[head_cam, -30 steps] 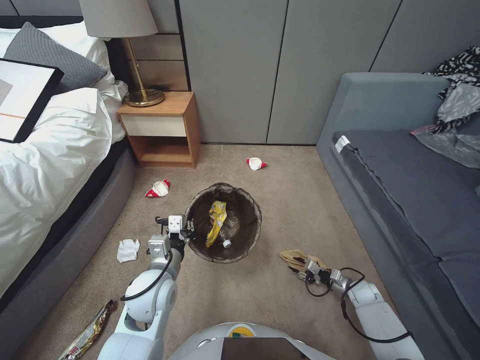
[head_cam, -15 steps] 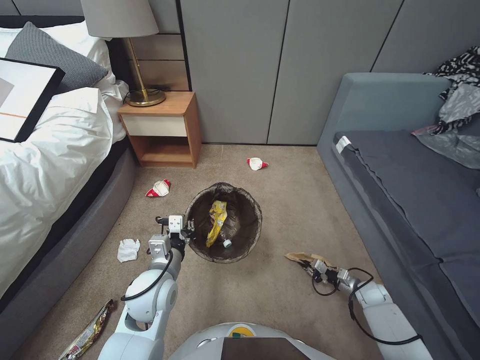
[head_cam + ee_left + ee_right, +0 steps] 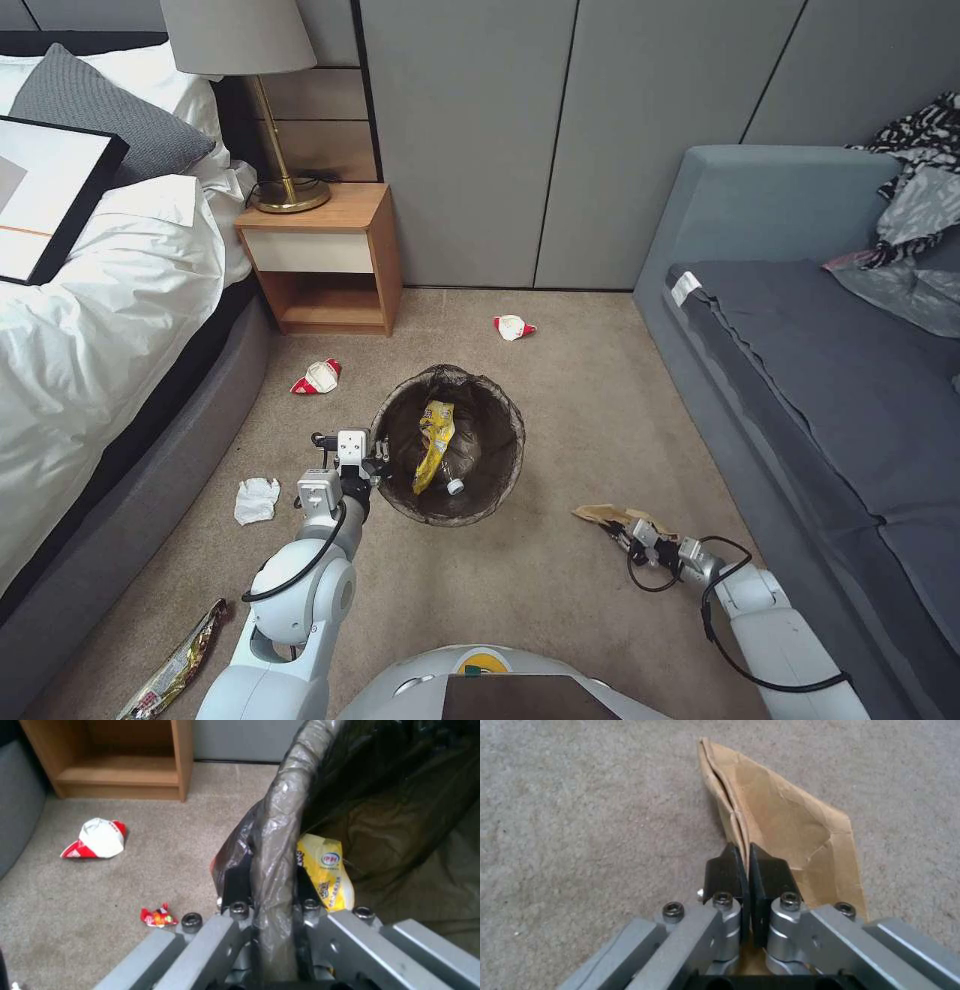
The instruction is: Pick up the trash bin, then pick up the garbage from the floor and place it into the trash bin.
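The trash bin [image 3: 447, 445], lined with a dark bag, is held over the carpet by my left gripper [image 3: 375, 462]. That gripper [image 3: 272, 873] is shut on the bin's bagged rim [image 3: 280, 813]. Inside lie a yellow wrapper [image 3: 433, 440] [image 3: 322, 870] and a clear bottle [image 3: 450, 480]. To the right, low near the floor, my right gripper [image 3: 622, 532] [image 3: 745, 860] is shut on the edge of a flat brown paper bag [image 3: 603, 514] [image 3: 790, 828]. More garbage lies on the carpet: two red-and-white wrappers [image 3: 318, 377] [image 3: 513, 326], a white tissue wad [image 3: 256, 499], a foil wrapper [image 3: 178, 665] and a small red wrapper [image 3: 158, 916].
A bed [image 3: 110, 330] runs along the left and a grey sofa [image 3: 800, 400] along the right. A wooden nightstand [image 3: 325, 255] with a lamp stands at the back left, before grey wardrobe doors [image 3: 560, 140]. Open carpet lies between the bin and the sofa.
My right gripper has shut on the edge of the brown paper bag. The left arm and the bin have stayed put.
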Tool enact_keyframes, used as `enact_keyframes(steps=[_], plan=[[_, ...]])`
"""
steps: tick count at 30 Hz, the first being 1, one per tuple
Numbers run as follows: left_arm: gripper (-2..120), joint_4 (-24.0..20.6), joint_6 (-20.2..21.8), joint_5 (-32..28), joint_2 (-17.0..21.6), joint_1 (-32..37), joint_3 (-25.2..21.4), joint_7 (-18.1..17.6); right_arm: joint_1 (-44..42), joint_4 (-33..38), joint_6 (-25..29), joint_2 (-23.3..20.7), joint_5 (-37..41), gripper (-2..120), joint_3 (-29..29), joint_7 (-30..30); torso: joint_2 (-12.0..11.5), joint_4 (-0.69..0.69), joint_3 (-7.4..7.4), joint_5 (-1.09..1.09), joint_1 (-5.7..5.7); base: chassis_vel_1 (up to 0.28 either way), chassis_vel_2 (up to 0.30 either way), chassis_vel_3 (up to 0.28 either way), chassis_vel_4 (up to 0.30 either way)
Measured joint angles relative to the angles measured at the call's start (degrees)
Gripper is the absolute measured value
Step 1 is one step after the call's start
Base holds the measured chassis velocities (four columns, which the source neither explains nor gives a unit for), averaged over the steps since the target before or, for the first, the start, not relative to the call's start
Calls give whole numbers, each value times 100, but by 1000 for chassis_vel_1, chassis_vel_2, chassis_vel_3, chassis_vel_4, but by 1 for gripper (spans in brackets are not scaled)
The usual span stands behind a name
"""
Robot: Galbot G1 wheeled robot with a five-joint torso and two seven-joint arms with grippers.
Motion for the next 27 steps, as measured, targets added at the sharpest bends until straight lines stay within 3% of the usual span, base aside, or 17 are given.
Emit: enact_keyframes(steps=[4, 16, 27], plan=[[0, 2, -1, -1, -1, -6, 0, 1, -2, 11, 23, 2, 37, 0, -14, 123, 0, 0, 0, 1, 0, 0, 0, 0, 0], [0, 54, -18, -2, -6, -14, 3, 4, -325, 968, 468, 151, 1097, 0, -184, 583, 0, 2, 0, 1, 0, 0, 0, 0, 0], [0, 87, -19, -3, -8, -12, -14, 4, -767, 2435, 626, 207, 1864, 0, -489, 954, 0, 1, 0, -2, 0, 0, 0, 0, 0]])
